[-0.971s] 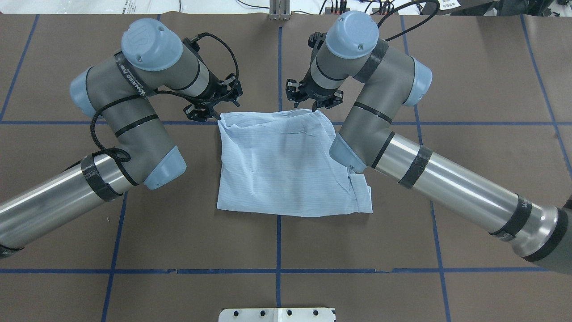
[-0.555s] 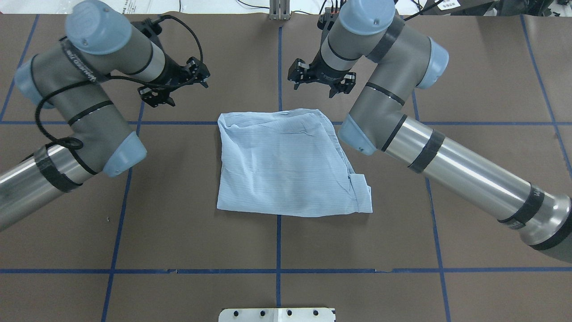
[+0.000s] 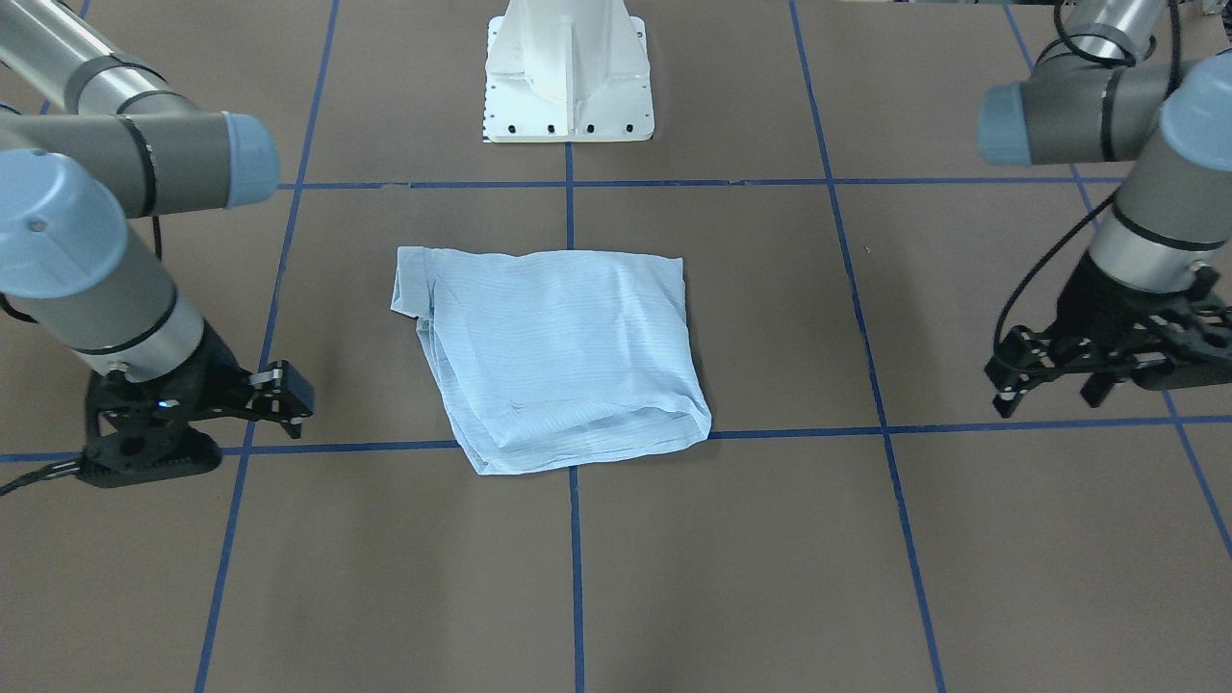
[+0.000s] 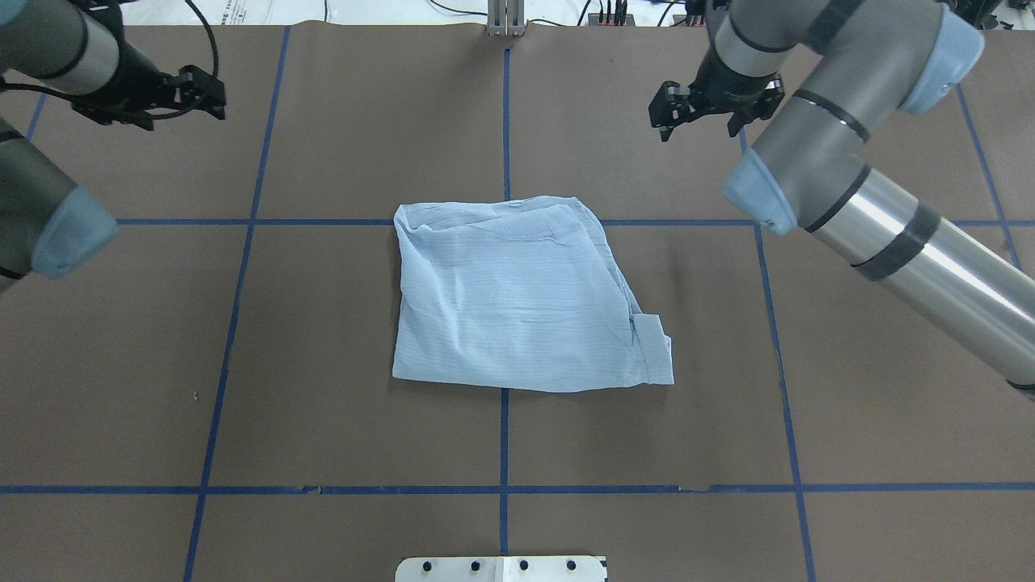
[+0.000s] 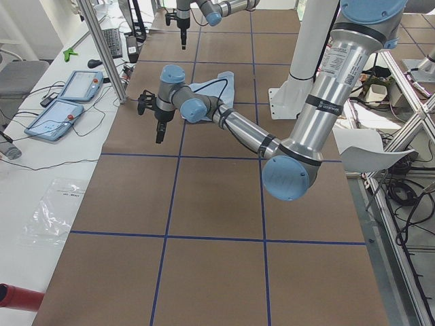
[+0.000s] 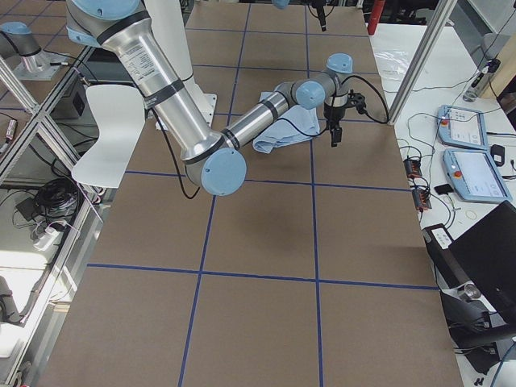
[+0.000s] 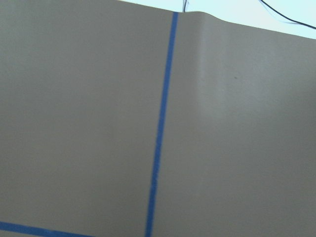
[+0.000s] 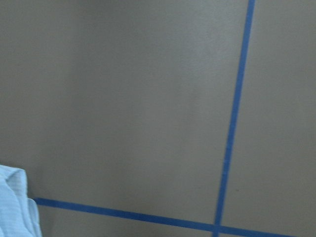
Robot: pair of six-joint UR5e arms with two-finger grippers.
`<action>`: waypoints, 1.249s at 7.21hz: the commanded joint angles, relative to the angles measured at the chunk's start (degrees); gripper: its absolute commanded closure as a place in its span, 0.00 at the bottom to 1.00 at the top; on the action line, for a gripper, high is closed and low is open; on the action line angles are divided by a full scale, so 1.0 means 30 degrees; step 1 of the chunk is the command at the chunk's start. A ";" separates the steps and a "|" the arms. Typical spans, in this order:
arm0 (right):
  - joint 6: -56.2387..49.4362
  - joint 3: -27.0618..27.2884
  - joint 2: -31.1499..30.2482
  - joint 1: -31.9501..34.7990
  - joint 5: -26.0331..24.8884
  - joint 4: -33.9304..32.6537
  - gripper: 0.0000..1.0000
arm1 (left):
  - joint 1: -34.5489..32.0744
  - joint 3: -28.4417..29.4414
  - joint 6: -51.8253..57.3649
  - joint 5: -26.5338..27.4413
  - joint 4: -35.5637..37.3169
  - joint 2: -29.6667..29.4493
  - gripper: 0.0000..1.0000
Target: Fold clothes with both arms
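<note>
The clothes, a light-blue striped shirt (image 4: 517,299), lie folded into a rough square at the table's middle (image 3: 558,356), with a collar or cuff edge at the near right corner. My left gripper (image 4: 174,105) hangs open at the far left, well clear of the shirt, and shows on the right of the front-facing view (image 3: 1059,395). My right gripper (image 4: 697,129) hangs open at the far right, also apart from the shirt (image 3: 231,433). Neither holds anything. The right wrist view catches only a shirt corner (image 8: 12,207); the left wrist view shows bare table.
Blue tape lines (image 4: 504,436) grid the brown table cover. The white pedestal base (image 3: 568,77) stands at the robot's side of the table. Teach pendants (image 5: 68,102) and cables lie on a side bench beyond the far edge.
Both grippers were at the shirt's far corners a second ago. They have since drawn up and outward, left one leftwards, right one rightwards. The shirt has stayed as it lay.
</note>
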 commanded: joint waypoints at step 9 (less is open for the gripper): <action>-1.1886 0.2467 -0.7186 0.6187 0.3466 -0.0953 0.00 | -0.7642 0.1270 1.5510 -0.2758 -0.4769 0.6965 0.00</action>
